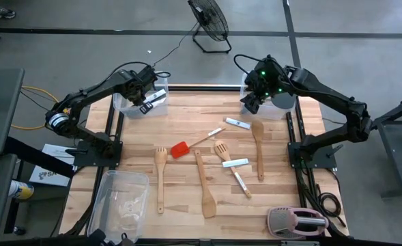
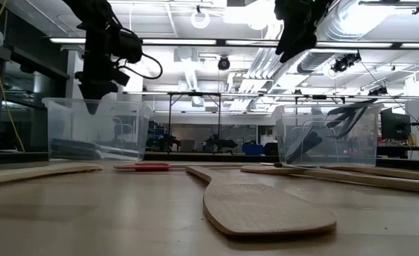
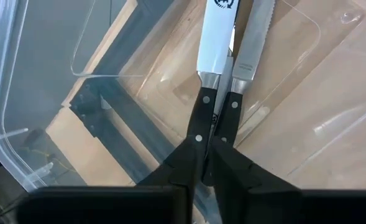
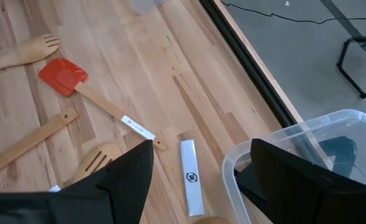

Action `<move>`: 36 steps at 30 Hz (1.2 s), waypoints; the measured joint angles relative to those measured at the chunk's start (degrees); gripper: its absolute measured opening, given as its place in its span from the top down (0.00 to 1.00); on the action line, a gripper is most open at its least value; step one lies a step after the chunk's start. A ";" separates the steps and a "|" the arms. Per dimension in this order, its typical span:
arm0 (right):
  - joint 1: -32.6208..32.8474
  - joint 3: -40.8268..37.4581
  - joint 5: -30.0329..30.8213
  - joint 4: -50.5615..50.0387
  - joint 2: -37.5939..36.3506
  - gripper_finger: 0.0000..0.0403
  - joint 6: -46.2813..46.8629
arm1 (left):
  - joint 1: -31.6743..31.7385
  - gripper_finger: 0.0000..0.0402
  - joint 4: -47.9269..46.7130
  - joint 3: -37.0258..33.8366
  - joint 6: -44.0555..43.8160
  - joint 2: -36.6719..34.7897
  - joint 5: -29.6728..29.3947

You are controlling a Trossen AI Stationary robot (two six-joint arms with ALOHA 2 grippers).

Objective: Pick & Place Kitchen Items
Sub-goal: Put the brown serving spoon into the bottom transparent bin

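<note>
Two dark arms reach over a pale wooden worktop [image 1: 187,178], each near a far corner. The left gripper [image 1: 148,96] hangs over a clear bin [image 1: 122,104] at the far left corner; in the left wrist view its fingers [image 3: 192,163] are nearly pressed together, with a black knife handle showing between them, though a firm pinch cannot be told. Two knives [image 3: 217,56] lie side by side in that bin, blades pointing away from the gripper. The right gripper [image 1: 253,99] hovers beside a second clear bin [image 4: 307,149] at the far right corner, its fingers [image 4: 123,177] spread wide and holding nothing; dark utensils [image 2: 323,131] lean inside that bin. A third clear bin [image 1: 119,201] lies at the near left corner, and a pink-and-grey toaster [image 1: 297,222] sits at the near right edge.

Scattered across the middle of the worktop are a long wooden turner [image 1: 205,184], a wooden spoon [image 1: 258,147], a forked wooden spoon [image 1: 160,178], a slotted wooden turner [image 1: 221,149], a small red spatula [image 1: 181,149] with a pale handle, and two loose white strips [image 1: 236,162]. A black floor fan [image 1: 209,24] stands beyond the worktop.
</note>
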 joint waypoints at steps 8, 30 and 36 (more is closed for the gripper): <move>0.00 0.00 0.01 -0.64 0.00 0.35 -0.02 | 0.00 1.00 -0.19 0.91 2.08 -1.93 -0.80; 0.02 0.00 -5.94 -1.80 0.00 0.35 14.25 | -0.04 1.00 10.78 8.41 11.21 -18.31 30.82; 0.02 0.00 -8.07 -3.91 0.00 0.35 19.85 | -0.04 1.00 12.67 8.41 13.10 -19.04 36.49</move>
